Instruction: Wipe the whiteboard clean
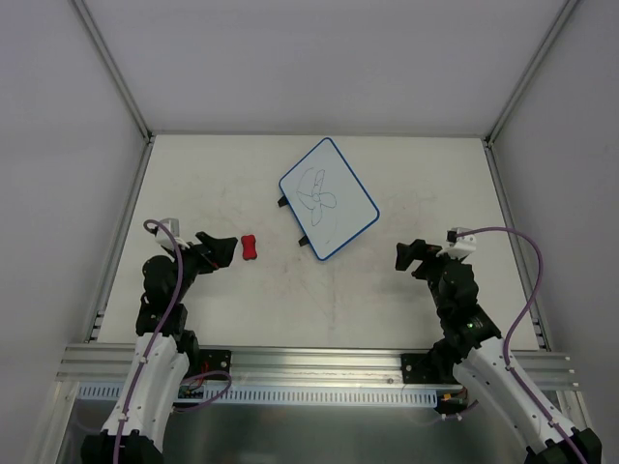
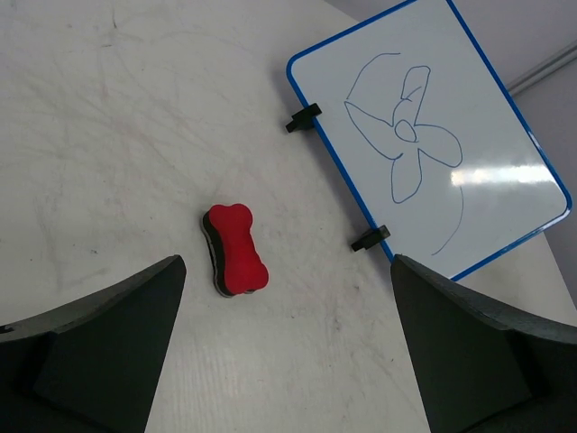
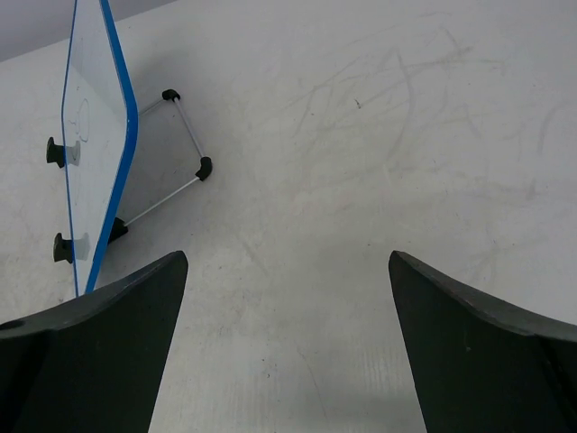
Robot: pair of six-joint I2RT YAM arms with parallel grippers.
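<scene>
The whiteboard [image 1: 329,198] has a blue rim, two black tabs on its left edge and a dark flower-like scribble; it stands tilted on a small wire stand at the middle back of the table. It also shows in the left wrist view [image 2: 433,135] and edge-on in the right wrist view [image 3: 95,144]. The red bone-shaped eraser [image 1: 250,247] lies flat to the board's left, just ahead of my left gripper [image 1: 224,248], which is open and empty; the eraser [image 2: 236,249] shows in its wrist view. My right gripper [image 1: 408,256] is open and empty, right of the board.
The board's wire stand [image 3: 176,153] with black corner joints rests on the table behind it. Metal frame rails [image 1: 121,232] run along the table's left and right sides. White walls close in the back and sides.
</scene>
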